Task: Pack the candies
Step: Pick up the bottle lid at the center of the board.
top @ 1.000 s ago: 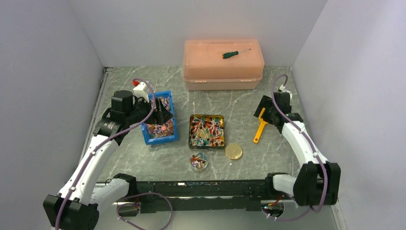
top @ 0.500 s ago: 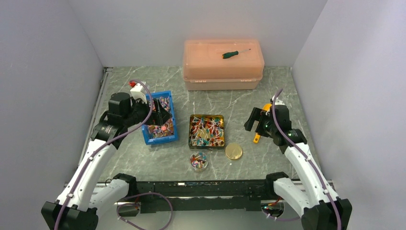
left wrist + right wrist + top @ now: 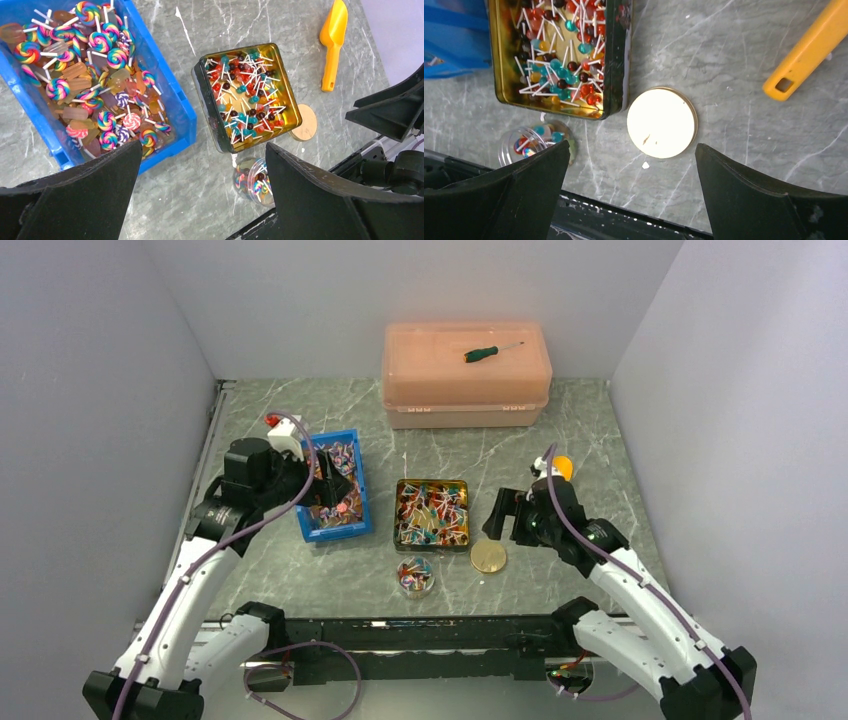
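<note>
Gold-coloured metal forms the square tin (image 3: 616, 65) at the middle of the table, and most of the small candies (image 3: 247, 95) lie heaped in it: glossy round balls in red, teal and dark shades, each on a thin white stick. At 9 o'clock from the tin, a blue bin (image 3: 175, 107) holds larger swirled ones. At 6 o'clock stands a small clear jar (image 3: 503, 152) with only a few inside, and its round lid (image 3: 662, 122) lies flat at about 4 o'clock from the tin, just beside it. An orange scoop (image 3: 332, 37) rests at 2 o'clock, well apart.

The left gripper (image 3: 202, 150) hangs over the middle of the blue bin with its fingers spread wide and nothing between them. The right gripper (image 3: 631, 145) hovers above the lid, likewise spread and empty.

The candies look light and hard, with slick heads that would likely slip from a pinch. The crossed sticks seem tangled, so lifting one may drag its neighbours. A stick near the head looks the safer hold. The jar mouth is narrow, so drops need care
</note>
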You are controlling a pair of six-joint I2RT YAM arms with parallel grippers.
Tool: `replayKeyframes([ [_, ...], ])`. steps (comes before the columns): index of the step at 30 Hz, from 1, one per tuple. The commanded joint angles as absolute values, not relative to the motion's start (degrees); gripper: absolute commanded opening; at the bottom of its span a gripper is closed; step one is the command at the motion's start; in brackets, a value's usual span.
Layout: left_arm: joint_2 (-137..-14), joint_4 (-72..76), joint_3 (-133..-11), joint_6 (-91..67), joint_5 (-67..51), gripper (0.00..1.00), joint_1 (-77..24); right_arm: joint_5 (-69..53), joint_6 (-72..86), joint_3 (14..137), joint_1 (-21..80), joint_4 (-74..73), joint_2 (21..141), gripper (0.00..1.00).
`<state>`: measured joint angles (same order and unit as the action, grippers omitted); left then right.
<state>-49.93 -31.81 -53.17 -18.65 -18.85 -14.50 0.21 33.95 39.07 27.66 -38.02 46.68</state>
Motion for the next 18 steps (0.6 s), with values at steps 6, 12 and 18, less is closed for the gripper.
replayKeyframes([
  [6,-45.9,-33.8,-53.1,-17.4,-16.5,1.0,-14.7,10.0,39.3,40.2,38.7,-42.5,50.9,1.0],
  [12,-44.7,-33.3,-50.5,-17.3,-16.0,0.99,-14.7,16.1,42.8,41.5,46.2,-44.8,56.3,1.0],
  [18,-44.4,-32.1,-49.0,-17.3,-16.5,0.99,-14.7,17.8,44.4,40.8,49.4,-43.7,60.2,1.0],
])
